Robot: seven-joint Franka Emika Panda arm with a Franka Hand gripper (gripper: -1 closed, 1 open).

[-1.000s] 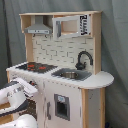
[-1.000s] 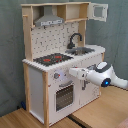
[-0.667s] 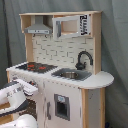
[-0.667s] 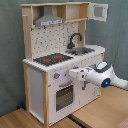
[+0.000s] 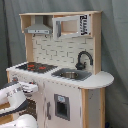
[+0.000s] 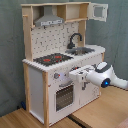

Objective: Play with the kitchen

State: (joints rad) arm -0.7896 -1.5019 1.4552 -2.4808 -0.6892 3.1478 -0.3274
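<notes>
The kitchen (image 5: 92,100) (image 6: 36,85) is a white and light-wood toy with a black-red hob (image 5: 36,66) (image 6: 52,59), a black faucet (image 5: 83,59) (image 6: 75,39), a sink (image 5: 70,75) (image 6: 83,50), a grey hood (image 5: 37,30) (image 6: 49,21) and a microwave cupboard (image 5: 72,26) (image 6: 98,11). My gripper (image 5: 34,88) (image 6: 71,76) is at the kitchen's front panel, just below the hob and above the oven door (image 6: 64,96). Whether it touches the panel is not clear.
The kitchen stands on a wooden table (image 6: 102,114) in front of a grey curtain (image 6: 10,50). My white arm (image 6: 107,75) reaches in from the second exterior view's right and from the first exterior view's lower left. A cupboard door with a dark window (image 5: 61,106) sits below the sink.
</notes>
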